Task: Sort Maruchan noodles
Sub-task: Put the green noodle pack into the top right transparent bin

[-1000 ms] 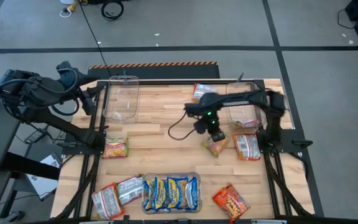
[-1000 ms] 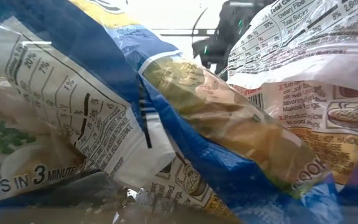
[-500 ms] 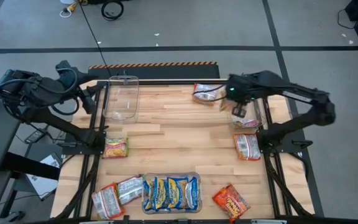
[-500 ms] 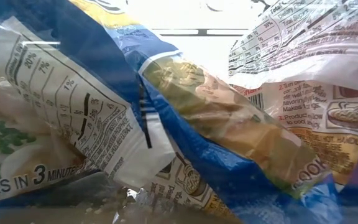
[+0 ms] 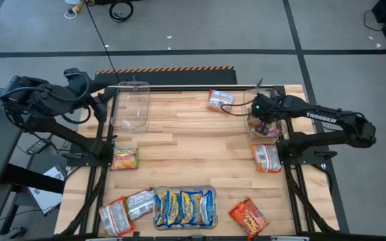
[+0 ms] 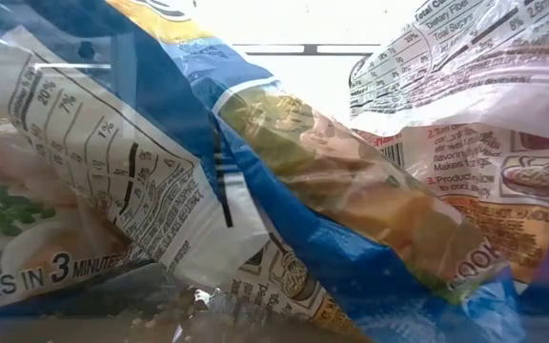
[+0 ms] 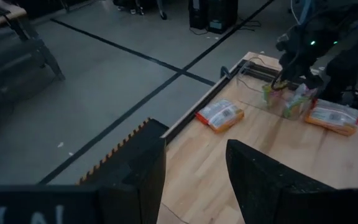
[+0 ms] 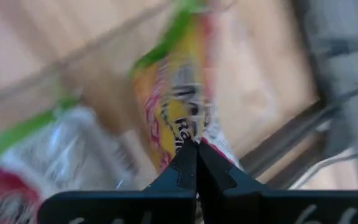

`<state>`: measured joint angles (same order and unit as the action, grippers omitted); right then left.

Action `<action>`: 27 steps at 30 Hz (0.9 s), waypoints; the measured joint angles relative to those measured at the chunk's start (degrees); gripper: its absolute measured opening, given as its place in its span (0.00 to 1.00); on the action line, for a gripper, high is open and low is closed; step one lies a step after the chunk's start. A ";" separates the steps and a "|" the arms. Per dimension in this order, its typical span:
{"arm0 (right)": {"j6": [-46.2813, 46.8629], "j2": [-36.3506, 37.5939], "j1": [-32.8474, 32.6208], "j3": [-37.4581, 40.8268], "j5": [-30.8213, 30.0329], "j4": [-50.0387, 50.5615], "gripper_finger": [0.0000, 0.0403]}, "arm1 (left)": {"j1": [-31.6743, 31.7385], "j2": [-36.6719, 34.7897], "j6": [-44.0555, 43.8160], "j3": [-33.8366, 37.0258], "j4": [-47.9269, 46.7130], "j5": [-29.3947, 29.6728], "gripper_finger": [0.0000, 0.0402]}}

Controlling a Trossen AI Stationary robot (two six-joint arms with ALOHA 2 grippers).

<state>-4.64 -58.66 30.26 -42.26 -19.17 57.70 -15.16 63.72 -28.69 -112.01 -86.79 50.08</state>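
Maruchan noodles packets are spread over the table (image 5: 193, 144): a row of blue-and-yellow packets (image 5: 184, 207) fills the clear bin (image 5: 157, 192) at the near edge, two silvery-ended packets (image 5: 127, 207) lie just left of that bin, an orange-red packet (image 5: 249, 217) near right, a green/pink packet (image 5: 124, 159) at the left edge, one packet (image 5: 220, 99) far centre, another (image 5: 267, 157) at the right edge. Right gripper (image 5: 263, 120) sits over the far-right clear bin (image 5: 256, 124), fingers pinched together on a green/pink packet (image 8: 178, 118) hanging into it. Left gripper (image 7: 194, 177) waits off the far-left corner beside the empty clear bin (image 5: 131, 105), fingers apart, holding nothing.
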 joint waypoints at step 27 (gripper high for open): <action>14.22 -9.30 3.92 -1.94 29.60 14.75 0.12 | -0.02 8.37 -7.89 0.00 0.21 -3.85 0.43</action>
<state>9.58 -67.96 34.17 -44.21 10.43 72.46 -15.18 72.10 -36.58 -112.01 -86.57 46.24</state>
